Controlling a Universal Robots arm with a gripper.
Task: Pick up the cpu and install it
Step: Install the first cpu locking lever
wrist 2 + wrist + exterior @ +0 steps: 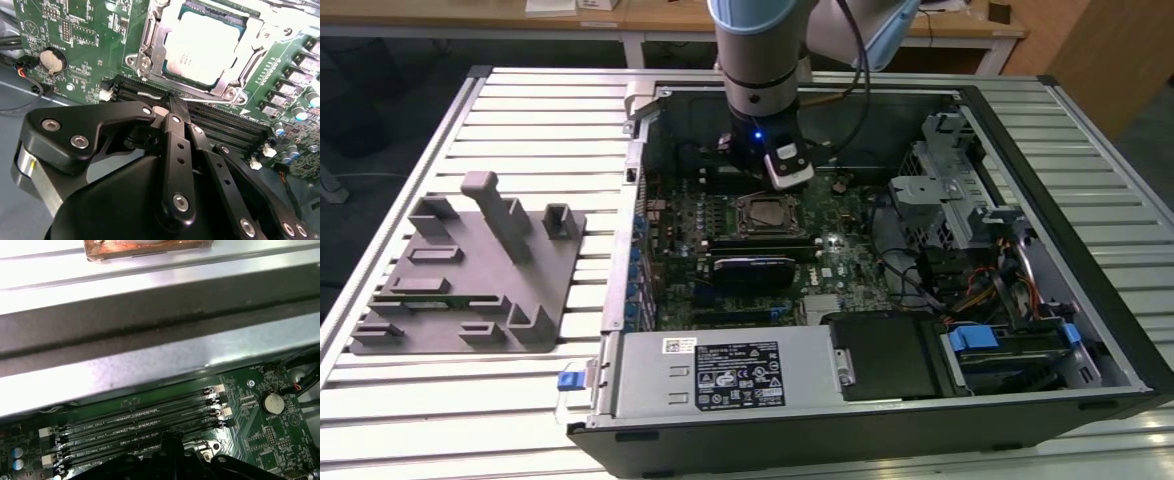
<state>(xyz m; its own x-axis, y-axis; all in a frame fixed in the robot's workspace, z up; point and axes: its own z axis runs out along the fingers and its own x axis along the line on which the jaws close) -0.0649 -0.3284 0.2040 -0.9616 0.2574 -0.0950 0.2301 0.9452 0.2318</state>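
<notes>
The cpu (204, 46), a flat square chip with a silvery top, lies in the motherboard socket (150, 47) inside a metal frame. In the exterior view the cpu (765, 212) sits mid-board in the open computer case, just in front of the arm's wrist (785, 165). My gripper (172, 102) is shut with nothing between its fingers. Its tip hangs over the black memory slots (220, 125), right beside the socket's edge and a thin wire lever (149, 94). In the first wrist view the gripper (170, 439) pokes in below the memory slots (140, 425).
A grey plastic fixture tray (467, 270) lies on the slatted table at the exterior view's left. Inside the case are a dark block (754, 272) in front of the socket, the power supply (720, 370), a drive cage (947, 190) and loose cables (974, 295). A coin battery (273, 402) sits on the board.
</notes>
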